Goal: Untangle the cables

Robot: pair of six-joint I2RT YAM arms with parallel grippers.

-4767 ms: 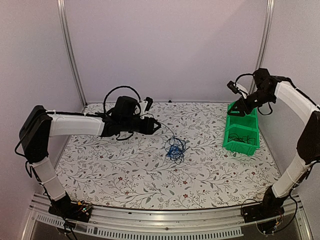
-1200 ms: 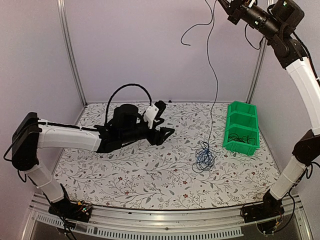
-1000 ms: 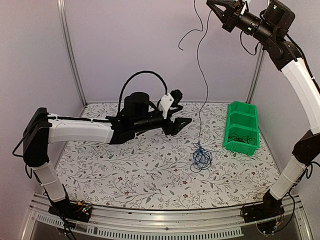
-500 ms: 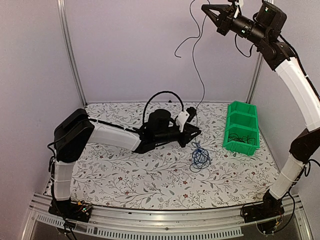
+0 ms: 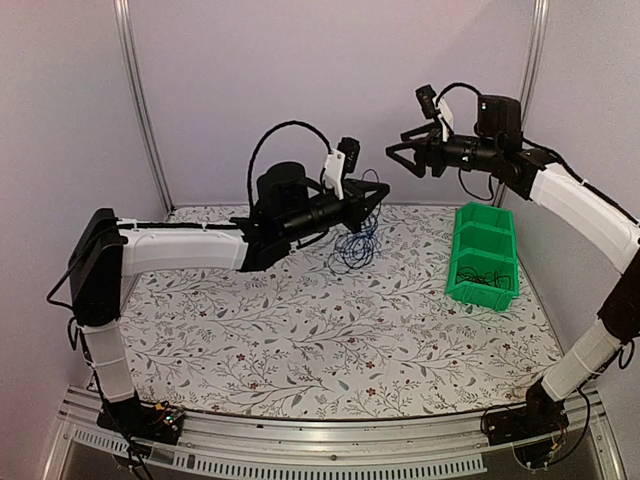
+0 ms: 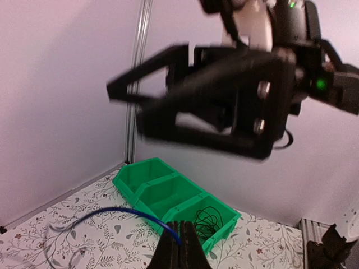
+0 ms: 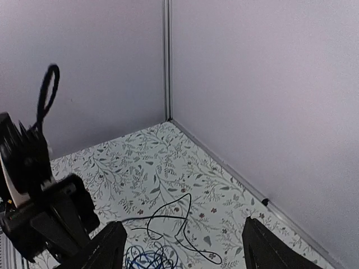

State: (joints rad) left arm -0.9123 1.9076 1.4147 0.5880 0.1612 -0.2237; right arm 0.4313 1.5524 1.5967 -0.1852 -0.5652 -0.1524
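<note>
The cables, a small tangle of blue and black loops, hang over the back of the table from my left gripper. In the left wrist view that gripper is shut on the bright blue cable, which arcs away to the left. My right gripper hovers just right of and above it, open and holding nothing. In the right wrist view, between its fingers, a loose black cable spreads over the tabletop beside the blue loops.
A green three-compartment bin stands at the right side of the table, with a coil of black cable in its near compartment. Aluminium posts and grey walls enclose the floral tabletop.
My right gripper came down from high up and opened, letting go of the black cable. My left gripper shut on the blue cable and raised the tangle toward the back.
</note>
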